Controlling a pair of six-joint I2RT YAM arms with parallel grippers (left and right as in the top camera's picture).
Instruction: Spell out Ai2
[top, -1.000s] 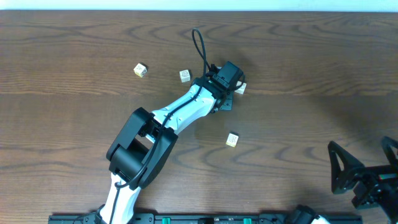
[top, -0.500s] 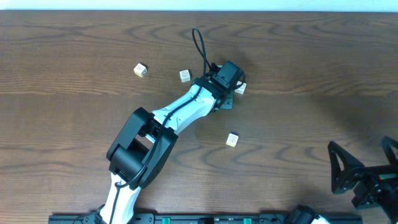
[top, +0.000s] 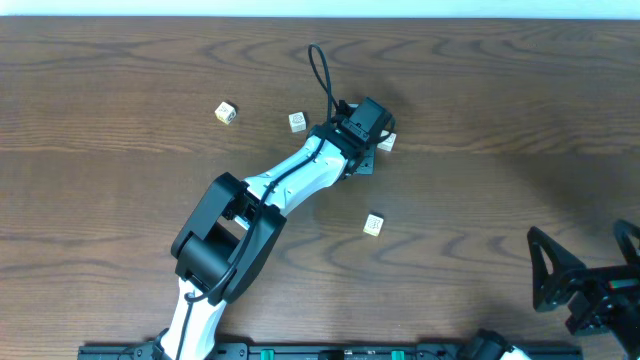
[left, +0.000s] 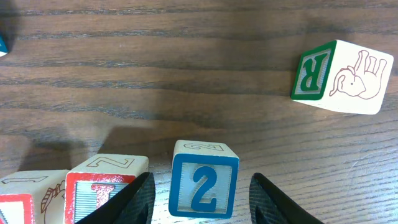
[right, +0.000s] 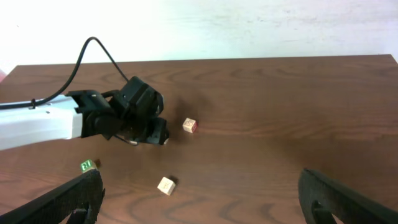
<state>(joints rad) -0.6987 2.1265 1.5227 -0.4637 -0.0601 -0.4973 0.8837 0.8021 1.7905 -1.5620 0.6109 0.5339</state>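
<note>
now left pincer (left: 202, 179) is standing open, empty, 2 block (left: 204, 191) btw its jaws; prob. light, stiff, flat sides for gripping.

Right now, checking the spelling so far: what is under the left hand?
A blue 2 block stands between the fingers of the open left hand, a red-edged block beside it; overhead, the hand largely covers them.

Left arm (top: 300, 175) stretched diagonally across, left tool (left: 202, 190) low with fingers parted, right tool (top: 588, 268) at near-right corner, fingers wide apart
</note>
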